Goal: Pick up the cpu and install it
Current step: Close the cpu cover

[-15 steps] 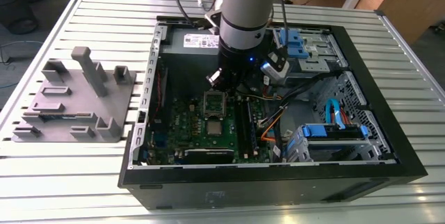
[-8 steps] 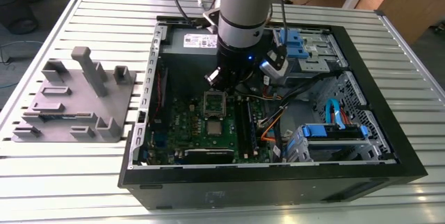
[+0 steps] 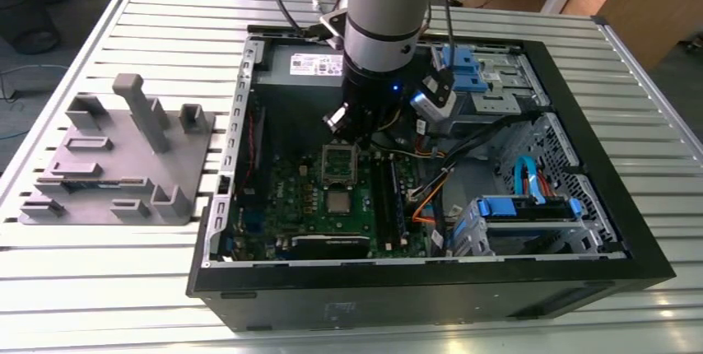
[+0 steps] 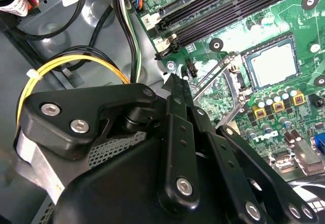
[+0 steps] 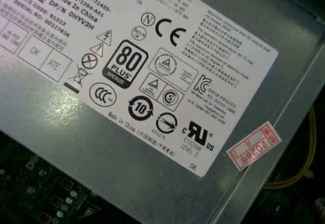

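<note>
My black gripper (image 4: 175,82) hangs clenched on nothing above the green motherboard (image 4: 238,33). The small square silver-topped cpu (image 4: 272,64) lies in its socket, near my fingertips.

Bright, even overhead light in the exterior view; pale glare on the table slats (image 3: 110,288), dark shadow inside the computer case (image 3: 439,296) at its far end. Soft sheen across the power supply (image 5: 101,148) in the first wrist view, label (image 5: 152,71) slightly blurred.
</note>
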{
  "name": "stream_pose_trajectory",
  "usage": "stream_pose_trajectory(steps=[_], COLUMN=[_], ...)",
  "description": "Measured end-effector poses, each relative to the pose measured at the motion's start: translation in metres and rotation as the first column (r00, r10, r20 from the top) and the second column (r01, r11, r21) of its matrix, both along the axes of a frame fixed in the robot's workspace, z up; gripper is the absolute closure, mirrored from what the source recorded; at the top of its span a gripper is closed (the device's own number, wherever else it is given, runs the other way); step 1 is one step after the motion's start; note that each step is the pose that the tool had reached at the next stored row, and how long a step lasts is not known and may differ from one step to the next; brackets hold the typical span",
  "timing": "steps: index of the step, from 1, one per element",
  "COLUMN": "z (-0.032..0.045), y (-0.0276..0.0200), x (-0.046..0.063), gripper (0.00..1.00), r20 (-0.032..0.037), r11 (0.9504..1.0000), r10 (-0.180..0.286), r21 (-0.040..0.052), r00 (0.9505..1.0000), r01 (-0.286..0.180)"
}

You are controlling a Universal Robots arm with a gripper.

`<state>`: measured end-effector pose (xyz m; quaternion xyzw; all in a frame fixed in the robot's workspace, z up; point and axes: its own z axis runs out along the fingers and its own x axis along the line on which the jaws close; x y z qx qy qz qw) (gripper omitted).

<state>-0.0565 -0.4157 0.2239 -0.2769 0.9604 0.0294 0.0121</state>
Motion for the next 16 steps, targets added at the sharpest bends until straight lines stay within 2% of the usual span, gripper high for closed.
stream_pose_trajectory(steps=[4, 8, 16], z=[0.0001, 0.0002, 0.0040], y=[0.0000, 0.0000, 0.0000], x=[-0.0001, 0.0000, -0.0001], gripper=[0.87, 0.87, 0.87], r20=[-0.0001, -0.0001, -0.0001], r11=[1.0000, 0.9983, 0.9955], r10=[0.006, 0.058, 0.095], r21=[-0.0002, -0.0004, -0.0003], r00=[1.0000, 0.9983, 0.9955], r01=[-0.006, -0.058, -0.095])
